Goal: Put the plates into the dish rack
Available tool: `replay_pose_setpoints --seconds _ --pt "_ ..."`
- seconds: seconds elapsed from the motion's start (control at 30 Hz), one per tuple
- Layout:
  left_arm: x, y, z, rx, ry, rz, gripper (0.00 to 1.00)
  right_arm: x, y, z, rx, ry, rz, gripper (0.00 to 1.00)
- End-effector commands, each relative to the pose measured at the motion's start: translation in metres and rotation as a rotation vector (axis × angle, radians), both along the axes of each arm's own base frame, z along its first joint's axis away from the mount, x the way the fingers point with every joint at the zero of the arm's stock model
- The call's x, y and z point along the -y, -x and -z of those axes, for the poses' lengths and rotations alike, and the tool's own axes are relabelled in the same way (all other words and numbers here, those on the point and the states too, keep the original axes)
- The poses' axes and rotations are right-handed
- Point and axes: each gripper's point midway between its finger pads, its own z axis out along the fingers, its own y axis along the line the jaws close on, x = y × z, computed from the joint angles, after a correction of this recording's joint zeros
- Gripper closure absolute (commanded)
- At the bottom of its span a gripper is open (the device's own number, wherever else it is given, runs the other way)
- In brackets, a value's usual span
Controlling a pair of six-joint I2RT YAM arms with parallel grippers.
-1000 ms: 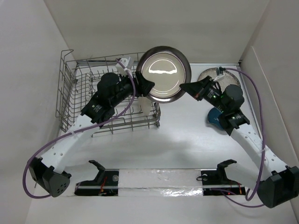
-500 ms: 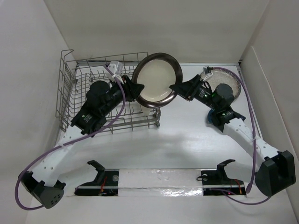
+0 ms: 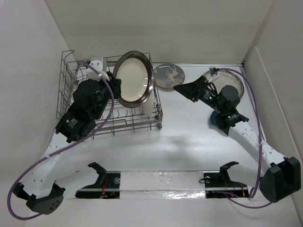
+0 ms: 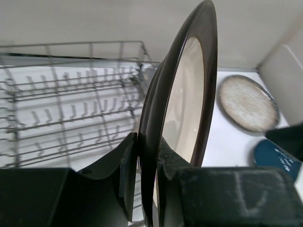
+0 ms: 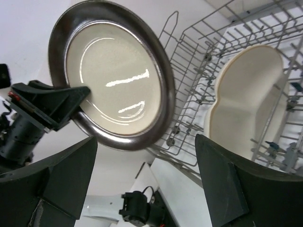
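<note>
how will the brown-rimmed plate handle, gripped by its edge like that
Probably stiff: the brown-rimmed plate holds its round shape pinched at one edge by the left gripper. Its glossy face suggests a slippery glaze, so it might pivot.

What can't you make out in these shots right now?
Top view: the right arm covers part of the speckled plate and most of a blue object, so the object can't be identified.
Top view: the brown-rimmed plate hides most of the sectioned plate in the rack.
Left wrist view: the brown-rimmed plate is edge-on and cut off by the bottom edge, and the rack below it is hidden.
</note>
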Motion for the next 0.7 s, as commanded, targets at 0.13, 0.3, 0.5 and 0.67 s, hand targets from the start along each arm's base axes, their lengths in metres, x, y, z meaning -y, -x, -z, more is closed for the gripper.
replay_pose_setpoints --seconds 0.13,0.3,0.5,0.67 --pt "-0.063 -0.004 -0.064 0.146 0.014 -0.316 1.0 0.04 -0.011 0.006 0.083 0.162 0.216 0.09" --pt "-0.073 -0.027 -0.03 0.054 -0.188 -0.542 1.0 0.055 -0.011 0.013 0.083 0.226 0.283 0.09" --pt "-0.079 -0.039 -0.016 0.022 -0.291 -0.643 1.0 0.058 -0.009 0.024 0.081 0.281 0.285 0.09" --pt "-0.063 -0.052 0.005 -0.024 -0.294 -0.615 1.0 0.057 -0.01 0.036 0.065 0.297 0.276 0.09"
